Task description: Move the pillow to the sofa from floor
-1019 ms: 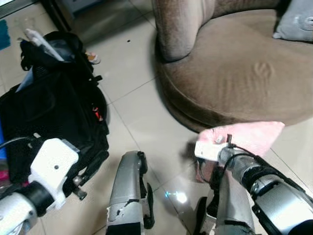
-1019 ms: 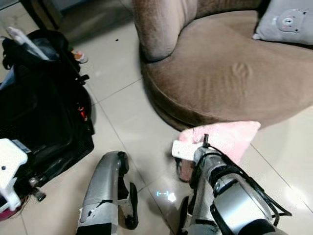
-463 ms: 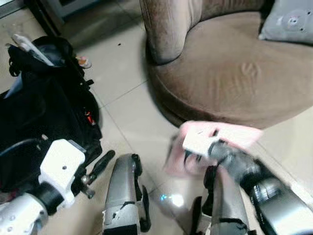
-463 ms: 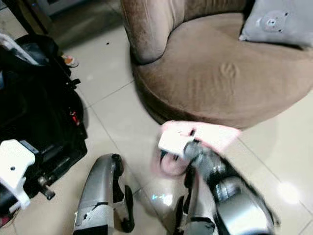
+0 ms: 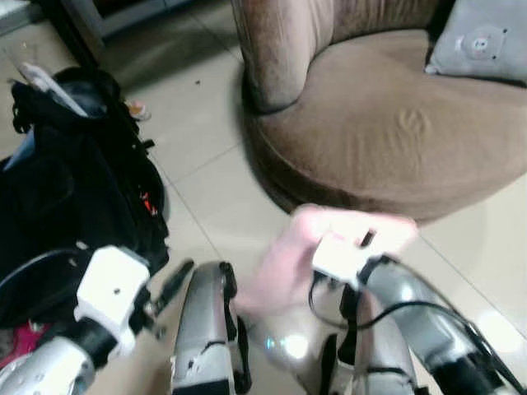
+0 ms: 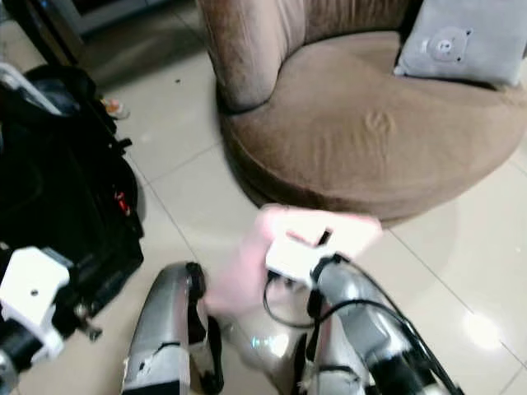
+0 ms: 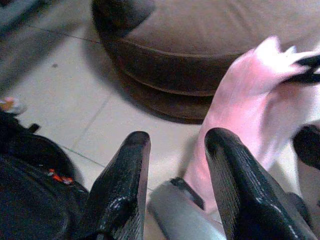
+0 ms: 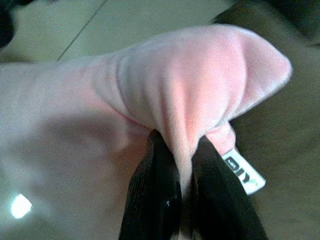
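A pink pillow (image 5: pixel 284 263) hangs blurred just above the tiled floor, in front of the round brown sofa (image 5: pixel 395 132). My right gripper (image 8: pixel 184 185) is shut on a pinched fold of the pillow (image 8: pixel 150 90), next to its white label. Its wrist, with a white block (image 5: pixel 342 255), sits right in front of the pillow. My left gripper (image 7: pixel 179 137) is open with nothing between its fingers, low at the left and pointing toward the sofa base. The pillow (image 7: pixel 240 100) lies beyond it.
A grey cushion with a bear face (image 5: pixel 478 45) rests on the sofa seat at the right. A large black bag (image 5: pixel 74 181) stands on the floor at the left. My silver legs (image 5: pixel 202 329) are below, on pale tiles (image 5: pixel 206 107).
The pink pillow has come up off the floor and swung left in my right gripper, now blurred. The view has shifted slightly toward the sofa.
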`<state>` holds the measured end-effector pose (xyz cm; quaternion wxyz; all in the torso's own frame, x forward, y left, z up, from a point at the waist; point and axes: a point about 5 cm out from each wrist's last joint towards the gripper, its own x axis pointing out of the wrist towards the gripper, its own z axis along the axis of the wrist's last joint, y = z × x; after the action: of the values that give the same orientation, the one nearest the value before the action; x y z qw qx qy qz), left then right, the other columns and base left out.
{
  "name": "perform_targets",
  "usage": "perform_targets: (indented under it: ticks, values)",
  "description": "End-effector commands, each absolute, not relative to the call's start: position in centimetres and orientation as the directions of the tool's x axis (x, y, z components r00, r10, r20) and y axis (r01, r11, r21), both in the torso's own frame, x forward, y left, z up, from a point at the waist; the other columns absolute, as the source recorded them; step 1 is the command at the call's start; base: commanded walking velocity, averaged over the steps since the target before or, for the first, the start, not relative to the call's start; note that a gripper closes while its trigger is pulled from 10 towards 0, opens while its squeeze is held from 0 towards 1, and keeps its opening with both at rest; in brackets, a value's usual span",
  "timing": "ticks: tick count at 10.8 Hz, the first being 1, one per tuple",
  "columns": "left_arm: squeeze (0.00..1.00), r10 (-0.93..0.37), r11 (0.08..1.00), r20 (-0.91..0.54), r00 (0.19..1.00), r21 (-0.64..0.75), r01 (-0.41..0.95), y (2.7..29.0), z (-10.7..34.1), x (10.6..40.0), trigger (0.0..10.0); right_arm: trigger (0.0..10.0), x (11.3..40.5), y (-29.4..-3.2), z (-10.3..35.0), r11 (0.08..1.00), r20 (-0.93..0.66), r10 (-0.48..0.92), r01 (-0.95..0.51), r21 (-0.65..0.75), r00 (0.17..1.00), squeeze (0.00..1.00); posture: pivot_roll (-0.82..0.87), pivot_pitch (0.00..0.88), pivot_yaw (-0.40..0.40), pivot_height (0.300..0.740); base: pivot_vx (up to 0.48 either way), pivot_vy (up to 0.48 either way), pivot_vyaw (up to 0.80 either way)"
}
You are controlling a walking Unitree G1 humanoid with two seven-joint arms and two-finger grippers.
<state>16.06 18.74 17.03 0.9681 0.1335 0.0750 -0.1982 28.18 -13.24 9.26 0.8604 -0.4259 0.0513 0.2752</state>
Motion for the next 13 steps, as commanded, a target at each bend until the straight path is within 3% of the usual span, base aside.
perform_targets:
  ticks: [1, 3, 7, 8, 13]
  values:
    - [0.00, -0.343, 0.893, -0.201, 0.918, 0.232, 0.385, 18.9, 16.4, 16.4, 10.0, 0.0, 27.9, -12.6, 12.0, 0.572, -0.219, 0.447, -0.465, -0.675, 0.867, 0.00, 0.19, 0.200, 0.044, 0.554, 0.000, 0.000, 0.00]
    - [0.00, -0.331, 0.908, -0.152, 0.931, 0.216, 0.358, 18.7, 15.7, 18.3, 10.0, 0.0, 26.9, -11.3, 16.0, 0.765, -0.049, 0.463, -0.427, -0.482, 0.885, 0.00, 0.08, 0.161, 0.016, 0.554, 0.000, 0.000, 0.00]
    - [0.00, -0.273, 0.932, -0.039, 0.961, 0.239, 0.274, 18.1, 15.2, 23.0, 10.0, 0.0, 27.8, -13.2, 21.0, 0.890, 0.079, 0.350, -0.305, -0.338, 0.933, 0.00, -0.05, 0.045, -0.043, 0.554, 0.000, 0.000, 0.00]
    - [0.00, -0.268, 0.932, -0.027, 0.963, 0.248, 0.266, 17.6, 15.4, 23.4, 10.0, 10.0, 28.3, -13.7, 21.5, 0.911, 0.100, 0.292, -0.245, -0.331, 0.951, 0.00, -0.05, 0.014, -0.034, 0.554, 0.000, 0.000, 0.00]
    - [0.00, -0.180, 0.963, 0.111, 0.977, 0.224, 0.152, 16.0, 17.8, 26.5, 10.0, 10.0, 28.9, -14.1, 21.9, 0.955, 0.162, 0.218, -0.177, -0.237, 0.962, 0.00, -0.08, 0.000, -0.021, 0.584, 0.000, 0.000, 0.00]
